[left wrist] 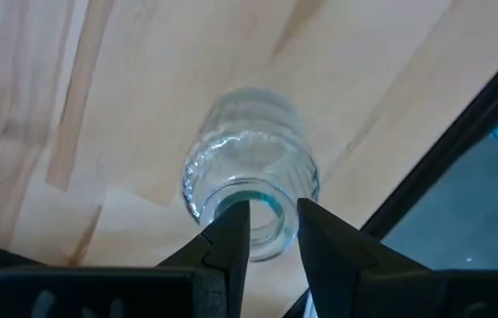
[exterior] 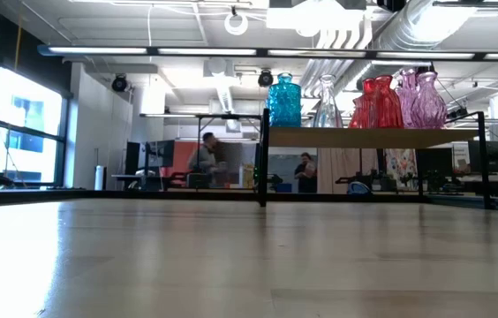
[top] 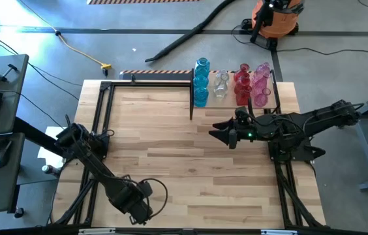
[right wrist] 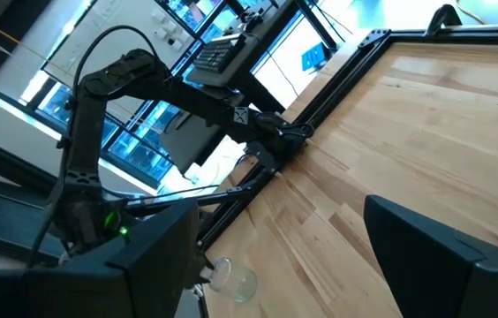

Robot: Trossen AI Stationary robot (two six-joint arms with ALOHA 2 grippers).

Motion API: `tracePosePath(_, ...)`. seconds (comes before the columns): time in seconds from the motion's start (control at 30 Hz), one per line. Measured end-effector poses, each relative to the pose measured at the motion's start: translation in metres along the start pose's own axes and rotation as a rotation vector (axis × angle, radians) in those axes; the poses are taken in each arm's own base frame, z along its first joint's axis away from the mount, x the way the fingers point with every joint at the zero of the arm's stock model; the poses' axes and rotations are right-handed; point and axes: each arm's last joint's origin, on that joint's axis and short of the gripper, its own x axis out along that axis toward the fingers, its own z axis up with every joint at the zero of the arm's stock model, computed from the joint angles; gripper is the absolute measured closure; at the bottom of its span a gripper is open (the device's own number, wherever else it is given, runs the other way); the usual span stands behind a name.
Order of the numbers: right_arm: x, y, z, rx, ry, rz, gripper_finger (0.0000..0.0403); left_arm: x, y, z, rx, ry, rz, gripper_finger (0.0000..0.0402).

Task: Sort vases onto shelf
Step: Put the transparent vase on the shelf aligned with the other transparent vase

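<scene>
Left gripper [left wrist: 273,231], lower left of my high view: fingers part open around the rim of one clear vase [left wrist: 251,172] standing on the table [top: 190,170]. Right gripper [top: 222,132], centre right: jaws wide, holding nothing. Blue, clear, red and pink vases [top: 231,83] standing on the shelf [exterior: 364,137], upper centre-right.

Left arm folded low at the near left, elbow out, left gripper [top: 143,210] by the near edge, fingers [left wrist: 231,231] part open around a glass rim. Right arm stretched leftward from the right side, right gripper [top: 218,132] spread wide, empty.
</scene>
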Motion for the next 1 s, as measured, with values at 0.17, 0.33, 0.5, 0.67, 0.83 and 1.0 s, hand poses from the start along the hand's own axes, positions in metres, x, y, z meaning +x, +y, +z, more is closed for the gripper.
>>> tracePosePath(0.17,0.0000,-0.0001,0.0000,-0.001,0.000,-0.001,0.0098,0.0018,0.0009,0.0007,0.005,0.000,0.004,0.0314)
tracePosePath(0.33,0.0000,-0.0003,-0.0002,-0.003,0.002,-0.003,0.0098,0.0019,0.0012,0.0013,0.013,0.000,0.006,0.0314)
tracePosePath(0.5,0.0000,-0.0003,-0.0002,-0.010,0.002,-0.003,0.0098,0.0015,0.0020,0.0035,0.015,0.000,0.005,0.0314)
tracePosePath(0.67,0.0000,-0.0003,-0.0002,-0.009,0.002,-0.002,0.0098,0.0013,0.0032,0.0070,0.047,0.005,0.002,0.0328)
tracePosePath(0.83,0.0000,-0.0003,-0.0002,-0.008,0.002,-0.003,0.0098,0.0012,0.0035,0.0078,0.054,0.004,0.003,0.0380)
tracePosePath(1.0,0.0000,-0.0003,-0.0002,-0.007,0.002,-0.003,0.0098,0.0010,0.0037,0.0081,0.079,-0.002,0.006,0.0387)
